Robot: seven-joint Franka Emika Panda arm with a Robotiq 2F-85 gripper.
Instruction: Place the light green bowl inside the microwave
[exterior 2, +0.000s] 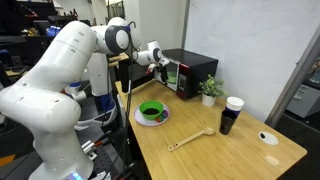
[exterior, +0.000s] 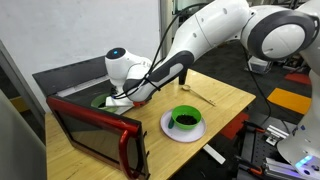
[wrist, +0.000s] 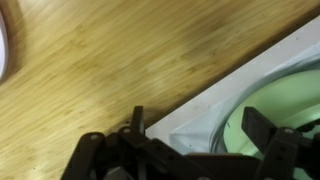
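The light green bowl (wrist: 287,95) sits mouth-up on the white floor of the microwave (exterior: 95,125), just inside its open front. It is round, so it has no long axis. The frame edge and one finger (wrist: 258,125) cut it off. The hand (wrist: 195,128) is spread wide and grips nothing.
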